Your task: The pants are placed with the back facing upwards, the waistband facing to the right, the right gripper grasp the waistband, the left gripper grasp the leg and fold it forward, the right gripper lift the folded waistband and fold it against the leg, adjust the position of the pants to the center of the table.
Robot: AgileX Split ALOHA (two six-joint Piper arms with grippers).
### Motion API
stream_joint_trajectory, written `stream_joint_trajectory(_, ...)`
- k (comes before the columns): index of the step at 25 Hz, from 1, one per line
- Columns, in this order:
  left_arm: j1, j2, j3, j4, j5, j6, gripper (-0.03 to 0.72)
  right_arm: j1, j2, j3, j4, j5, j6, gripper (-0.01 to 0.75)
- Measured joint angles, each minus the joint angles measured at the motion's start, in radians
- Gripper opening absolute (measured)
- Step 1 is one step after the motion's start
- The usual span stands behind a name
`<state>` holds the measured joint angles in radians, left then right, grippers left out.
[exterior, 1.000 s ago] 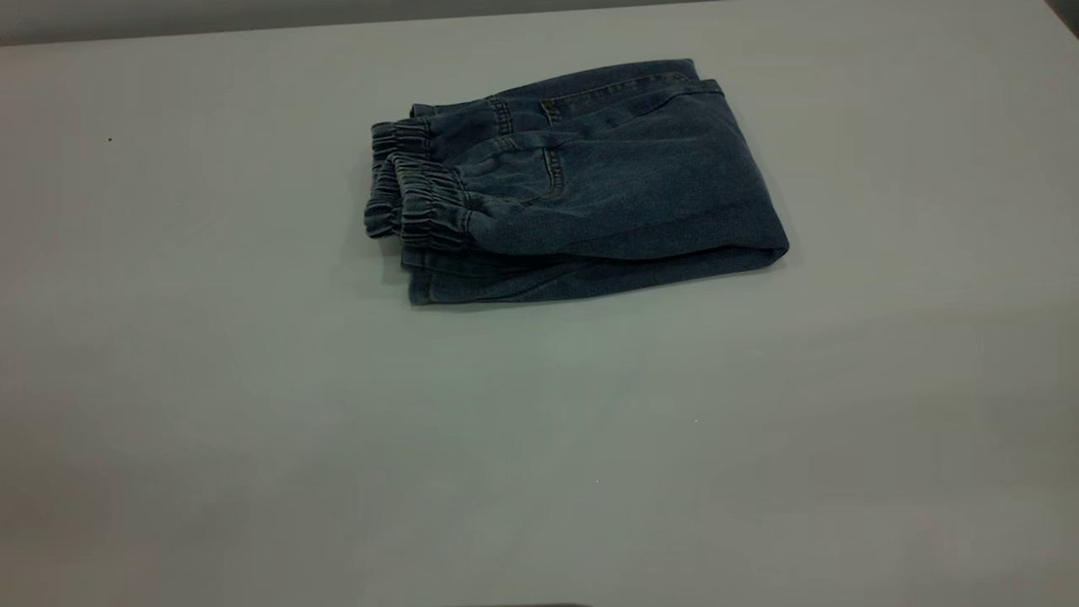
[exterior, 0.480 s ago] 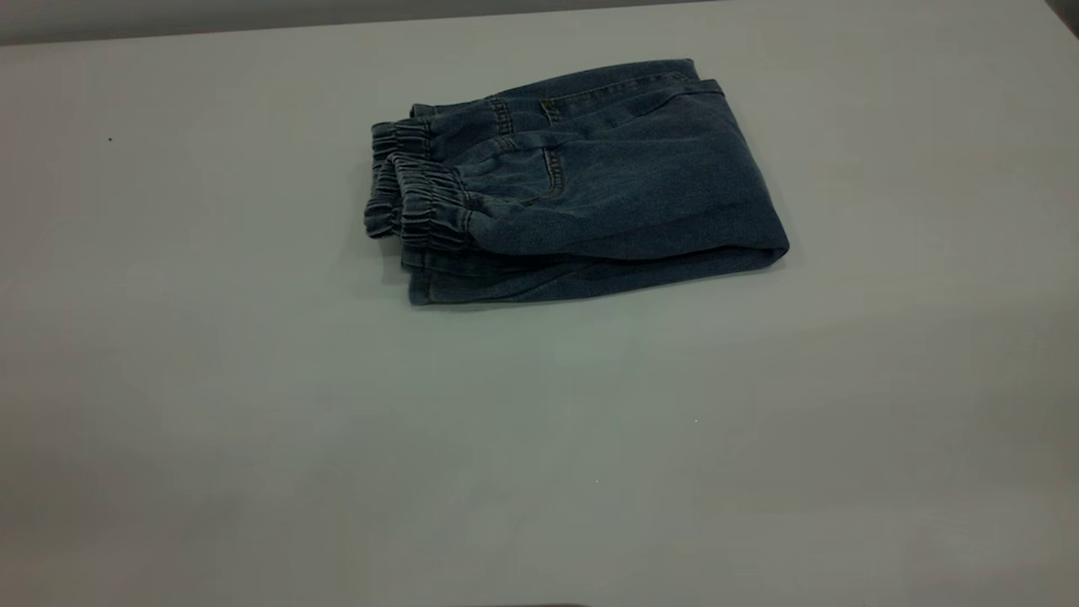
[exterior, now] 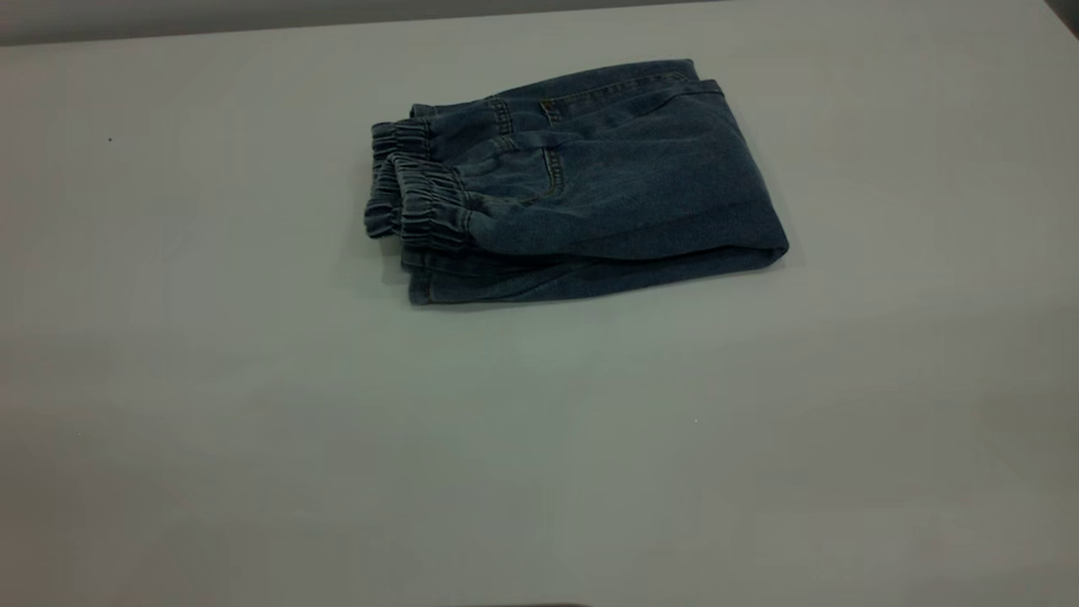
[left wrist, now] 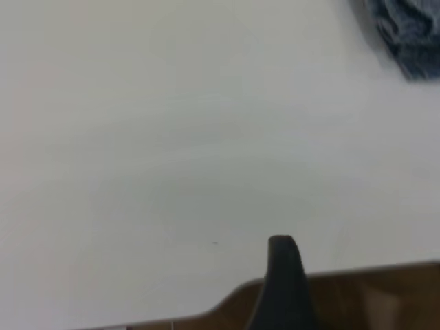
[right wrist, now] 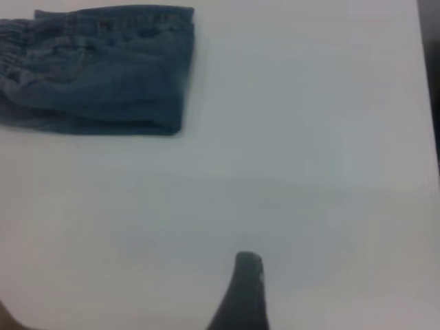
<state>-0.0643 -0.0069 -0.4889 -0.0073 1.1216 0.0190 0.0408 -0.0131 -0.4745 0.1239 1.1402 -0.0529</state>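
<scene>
Denim, faded blue: the pants lie folded into a compact stack on the pale surface, in the exterior view toward 12 o'clock of the surface and slightly right of its middle. The waistband is doubled over and sits at the 9 o'clock end of the stack; the rounded fold runs along the 3 o'clock end. A back pocket with tan stitching faces up. The printed leg is not visible — presumably buried in the layers. Judgement: both folds look done, and the bundle lies flat and free, which fits a release after the final fold. Centring may remain, since the stack sits nearer the far edge than the near one.

Neither arm appears in the exterior view. The left gripper shows only one dark fingertip over bare surface near the surface's edge, well apart from the pants; cannot tell whether it is spread or pressed together. The right gripper likewise shows a single fingertip over bare surface, well apart from the pants; state — cannot tell. Both hold nothing visible and read as withdrawn.

Containers: none in view.
</scene>
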Motion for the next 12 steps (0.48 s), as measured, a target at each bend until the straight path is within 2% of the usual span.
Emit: stream_joint_trajectory(12,0.005,-0.011,0.000,0.000,0.002,0.002,0.497,-0.107,0.000,0.000,0.003,0.000,0.000,0.594)
